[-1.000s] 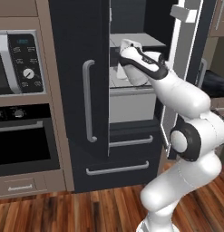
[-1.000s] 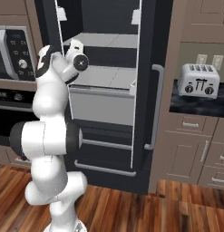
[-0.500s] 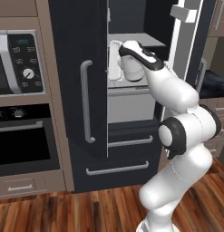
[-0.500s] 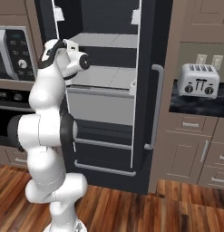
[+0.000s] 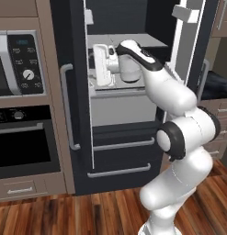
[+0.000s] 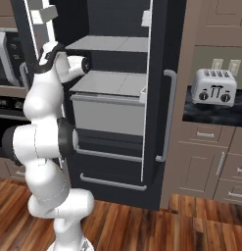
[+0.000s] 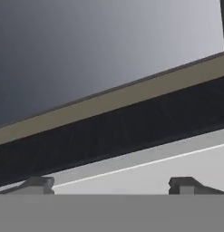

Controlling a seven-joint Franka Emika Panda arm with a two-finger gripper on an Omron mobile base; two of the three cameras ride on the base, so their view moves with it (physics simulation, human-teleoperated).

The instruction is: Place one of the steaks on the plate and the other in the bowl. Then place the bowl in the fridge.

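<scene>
Since a second ago the hand has swung out from the middle of the fridge (image 5: 76, 151) toward its left door, and the forearm has turned with it. The fridge itself sits at the same place in both base views, so the base has not driven; only the arm and the left door have moved.

Now the claw (image 7: 112, 185) is spread wide, with its two tips far apart and nothing between them. It hangs at the left edge of the fridge opening, just above the pale shelf (image 6: 108, 83) and close to the inner edge of the left door. The fridge stands open straight in front of the robot, with the grey drawer front (image 5: 119, 108) under that shelf. Whether the bowl rests on the shelf behind the hand I cannot tell, because the wrist covers this part.

I judge that the step in hand is to push the left door of the fridge further open. To do it well, the claw should stay wide and move outward along a level line, a little above the shelf, so that the tips do not scrape it or push anything standing there. The left door is very near to the hand, so the hand should keep pushing against this door, outward to the left. The elbow should also keep free of the right door
</scene>
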